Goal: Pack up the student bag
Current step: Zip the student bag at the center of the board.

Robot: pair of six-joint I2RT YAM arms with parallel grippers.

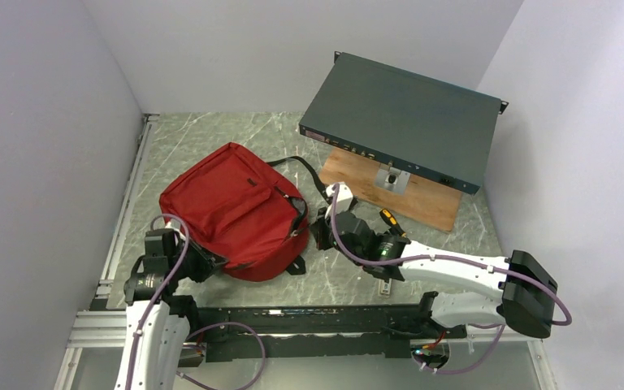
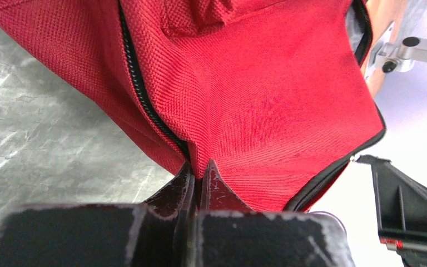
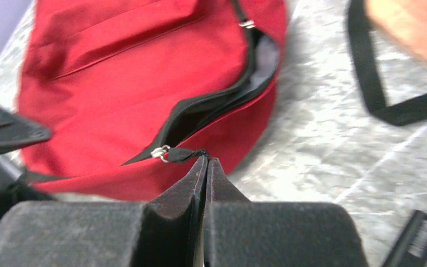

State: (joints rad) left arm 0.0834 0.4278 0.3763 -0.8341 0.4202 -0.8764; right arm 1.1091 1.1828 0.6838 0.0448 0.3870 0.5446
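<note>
The dark red student bag [image 1: 227, 210] lies on the grey marbled table, left of centre. My left gripper [image 1: 211, 264] is at its near left edge, shut on a fold of the bag's red fabric [image 2: 211, 161] beside a black zip [image 2: 144, 100]. My right gripper [image 1: 318, 234] is at the bag's right side, shut on the black zip pull tab [image 3: 184, 154] with its silver slider [image 3: 160, 152]. The main zip is partly open and shows a dark grey lining [image 3: 258, 61]. The red bag fills the left wrist view [image 2: 267, 100].
A flat dark teal metal box [image 1: 402, 118] leans over a wooden board [image 1: 398, 191] at the back right. A yellow-and-black screwdriver [image 1: 392, 221] lies near the right arm. A loose black strap [image 3: 375, 89] lies on the table right of the bag. Walls close both sides.
</note>
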